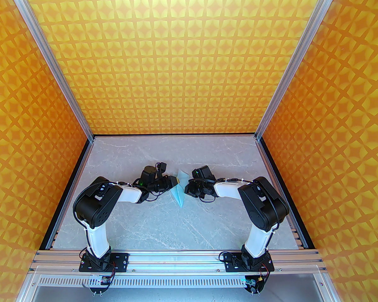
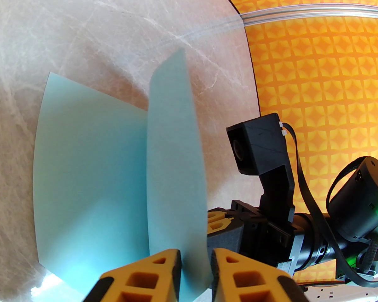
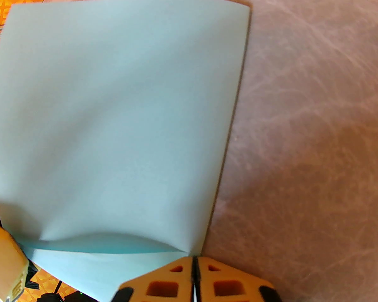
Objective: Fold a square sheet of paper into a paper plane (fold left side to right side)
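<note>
Both pairs of jaws partly hide the sheet [image 1: 180, 195].

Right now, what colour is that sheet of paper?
The sheet of paper is pale light blue, clearest in the right wrist view.

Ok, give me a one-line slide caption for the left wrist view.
Left gripper, jaws slightly apart, straddles a raised flap of the thin light-blue sheet of paper over the grey marbled table.
</note>
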You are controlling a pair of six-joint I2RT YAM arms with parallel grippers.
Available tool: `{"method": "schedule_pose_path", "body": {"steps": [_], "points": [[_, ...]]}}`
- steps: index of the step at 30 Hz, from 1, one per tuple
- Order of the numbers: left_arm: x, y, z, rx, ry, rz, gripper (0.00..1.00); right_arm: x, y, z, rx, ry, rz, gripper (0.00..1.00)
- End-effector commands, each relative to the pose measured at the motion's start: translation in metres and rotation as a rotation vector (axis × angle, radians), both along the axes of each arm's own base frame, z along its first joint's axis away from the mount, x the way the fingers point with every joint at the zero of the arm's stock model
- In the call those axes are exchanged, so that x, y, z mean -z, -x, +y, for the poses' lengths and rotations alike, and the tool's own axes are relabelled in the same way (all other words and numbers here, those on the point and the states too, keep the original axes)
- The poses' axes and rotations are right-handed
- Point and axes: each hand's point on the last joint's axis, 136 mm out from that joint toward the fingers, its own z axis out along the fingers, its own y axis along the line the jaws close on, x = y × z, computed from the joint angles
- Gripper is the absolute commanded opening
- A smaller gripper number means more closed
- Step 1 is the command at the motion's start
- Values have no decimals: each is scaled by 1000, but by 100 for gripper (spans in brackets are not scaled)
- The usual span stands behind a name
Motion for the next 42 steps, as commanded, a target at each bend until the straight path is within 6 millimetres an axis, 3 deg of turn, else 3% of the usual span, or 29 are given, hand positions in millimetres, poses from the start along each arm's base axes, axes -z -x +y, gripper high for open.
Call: {"method": "schedule_pose_path", "body": {"steps": [1,18,26,42], "points": [[-7,-1,-2,12,27,-12,25,31,13,-11,2,97,57,10],[-16,-3,10,-8,13,-27,17,30,13,-12,1,98,54,10],[-6,-1,-4,16,-30,-6,10,31,13,-12,0,96,56,10],[5,-11,-14,-41,-75,49,10,31,13,-11,-3,91,56,10]]}}
